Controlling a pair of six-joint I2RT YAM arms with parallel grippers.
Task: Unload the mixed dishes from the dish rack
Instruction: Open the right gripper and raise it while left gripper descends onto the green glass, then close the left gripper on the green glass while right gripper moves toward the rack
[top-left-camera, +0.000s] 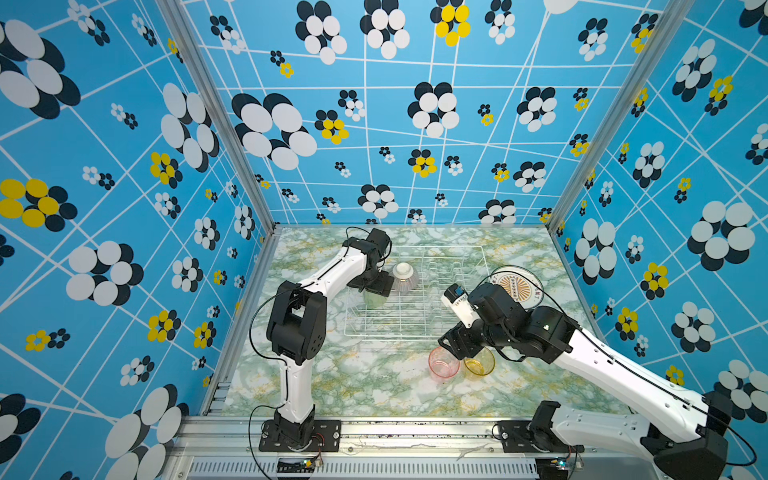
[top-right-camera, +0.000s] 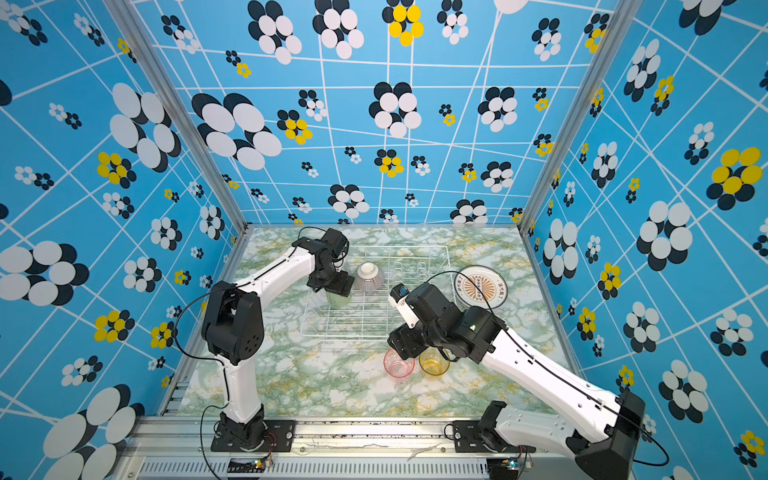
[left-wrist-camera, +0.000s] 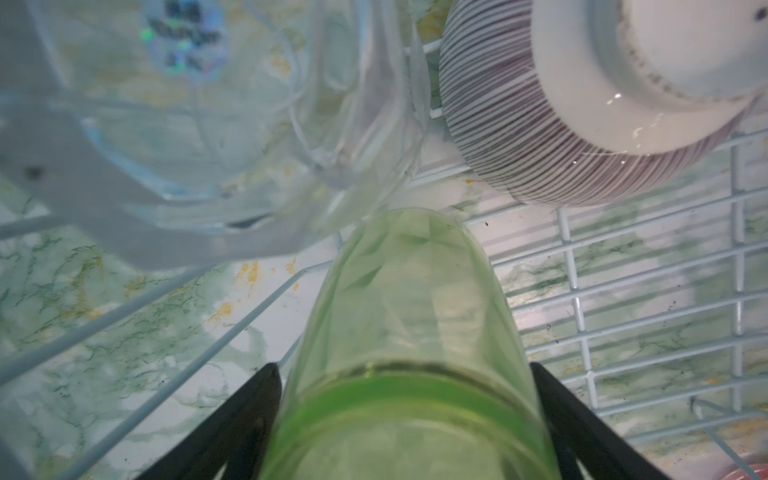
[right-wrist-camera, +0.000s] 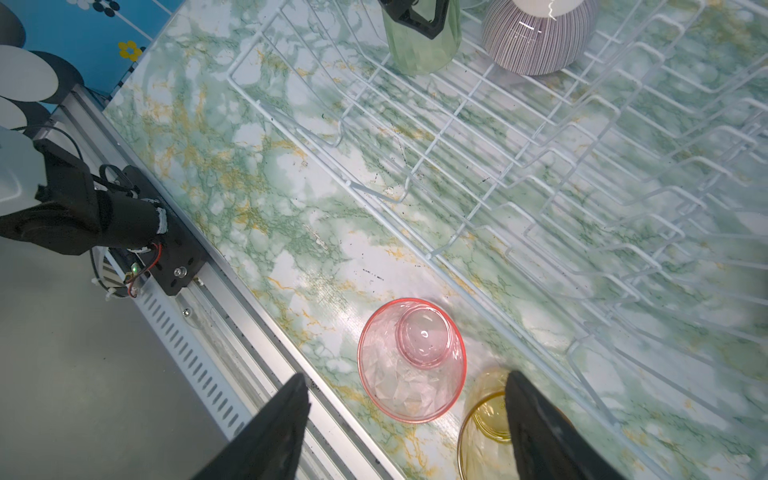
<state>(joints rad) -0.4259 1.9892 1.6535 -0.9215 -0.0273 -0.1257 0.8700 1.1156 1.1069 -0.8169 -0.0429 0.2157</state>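
The left gripper (left-wrist-camera: 405, 365) stands with its jaws wide, one black finger on each side of the green tumbler (left-wrist-camera: 411, 311). Both fingers lie close against its wall, but I cannot tell whether they press on it. That tumbler stands towards the left end of the dish rack (top-left-camera: 415, 332), about halfway back, left of centre in both top views. Just beside it in the rack are the clear tumbler (left-wrist-camera: 187, 124) and the pink-striped bowl (top-left-camera: 404, 276), which sits upside down with its white foot up.

The right gripper (right-wrist-camera: 407, 374) hangs above the desk (top-left-camera: 353, 386) with its fingers spread apart and nothing between them. Under it, in front of the rack and right of centre in the lower half of both top views, the pink tumbler (right-wrist-camera: 415, 353) and the amber tumbler (right-wrist-camera: 486, 411) stand mouth up, just beside each other. The printed plates (top-left-camera: 517, 286) lie flat on the desk at the rack's right end, partly hidden by the right arm, the orange sunburst facing up; I cannot count them.
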